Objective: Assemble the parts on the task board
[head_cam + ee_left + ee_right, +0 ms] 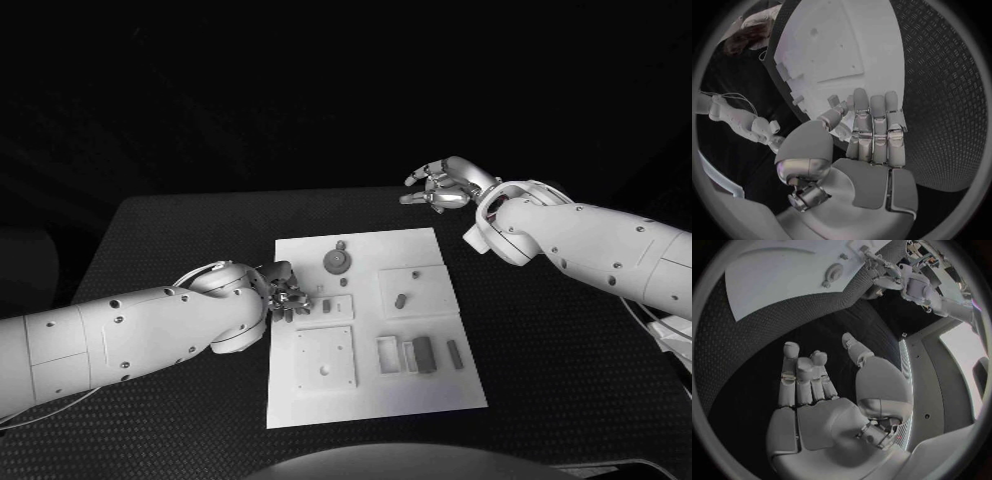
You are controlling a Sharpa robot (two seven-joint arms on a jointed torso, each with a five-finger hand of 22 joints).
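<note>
While the task board point(368, 330) lies mid-table with its parts point(420, 354) resting on it, the left hand point(280, 292) hovers at its near edge, fingers closed on a small part; the right hand point(447, 186) waits beyond the board, loosely spread, empty.

I logged dim light overall: the table point(173, 230) read near-black and the room behind it was lost in darkness. The task board point(368, 330) was the brightest surface, close to glare at its upper half in the left wrist view. Both wrist views bent straight edges strongly at the rim (fisheye), inside a dark frame. Small parts looked soft.
</note>
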